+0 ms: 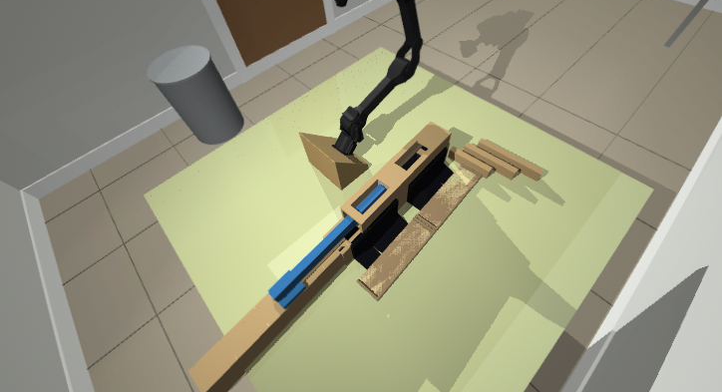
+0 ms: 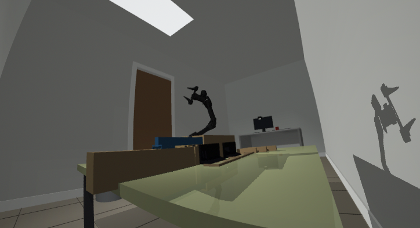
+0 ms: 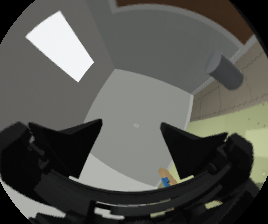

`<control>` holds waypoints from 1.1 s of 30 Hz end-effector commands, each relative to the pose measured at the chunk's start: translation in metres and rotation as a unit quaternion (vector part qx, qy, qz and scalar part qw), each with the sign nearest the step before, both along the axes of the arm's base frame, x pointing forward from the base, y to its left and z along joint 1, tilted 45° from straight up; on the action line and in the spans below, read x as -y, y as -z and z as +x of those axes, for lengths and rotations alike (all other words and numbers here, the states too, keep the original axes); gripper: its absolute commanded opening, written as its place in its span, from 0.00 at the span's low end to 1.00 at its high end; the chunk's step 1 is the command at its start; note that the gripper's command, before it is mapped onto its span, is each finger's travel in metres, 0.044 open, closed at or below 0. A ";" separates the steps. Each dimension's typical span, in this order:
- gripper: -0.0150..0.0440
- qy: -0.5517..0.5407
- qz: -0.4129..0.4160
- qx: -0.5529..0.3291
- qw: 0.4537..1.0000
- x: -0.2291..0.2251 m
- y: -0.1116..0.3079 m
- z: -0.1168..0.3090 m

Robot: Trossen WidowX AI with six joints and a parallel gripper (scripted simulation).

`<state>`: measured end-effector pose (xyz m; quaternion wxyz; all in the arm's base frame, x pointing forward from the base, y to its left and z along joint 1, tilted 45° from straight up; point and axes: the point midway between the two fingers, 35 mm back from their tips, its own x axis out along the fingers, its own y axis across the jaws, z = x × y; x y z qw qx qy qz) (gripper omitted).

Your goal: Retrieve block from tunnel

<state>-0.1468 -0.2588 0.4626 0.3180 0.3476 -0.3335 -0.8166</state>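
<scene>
1. Showing the rig from above, the top view has the arm (image 1: pixel 376 93) (image 2: pixel 210 111) rising from beside a wooden wedge (image 1: pixel 323 159). The tunnel (image 1: pixel 393 180) (image 2: pixel 218 138) lies across the table (image 1: pixel 211 222) (image 2: pixel 299 179), with two slots in its roof. The blue handle (image 1: pixel 315 255) (image 2: pixel 179 141) sticks out of its near end, and a blue part shows through the nearer slot. I cannot make out the block; by the task it should be inside the tunnel, but its exact place is hidden. Three rods (image 1: pixel 510 159) (image 2: pixel 261 149) lie beside the far end.

2. In the exterior view, the gripper (image 2: pixel 185 92) (image 3: pixel 132 123) hangs high above the tunnel, well apart from the handle. Its jaws stand wide, with nothing held. The handle reaches out over a long wooden beam (image 2: pixel 141 167) (image 1: pixel 237 341).

3. From the wrist, the two fingers stand far apart with only room between them; a small bit of blue and wood shows low down. Getting the block out and lifting it both seem left to do. How far the cage has slid, I cannot tell. Reaching down to the handle looks like the likely next step.
</scene>
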 end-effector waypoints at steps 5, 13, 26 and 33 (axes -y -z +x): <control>1.00 -0.269 0.166 -0.040 0.948 0.051 0.081 0.084; 1.00 -0.555 0.270 -0.083 0.783 0.050 0.163 0.190; 1.00 -0.905 0.237 -0.082 0.343 -0.067 0.256 0.338; 1.00 -0.985 0.131 -0.018 0.111 -0.161 0.276 0.378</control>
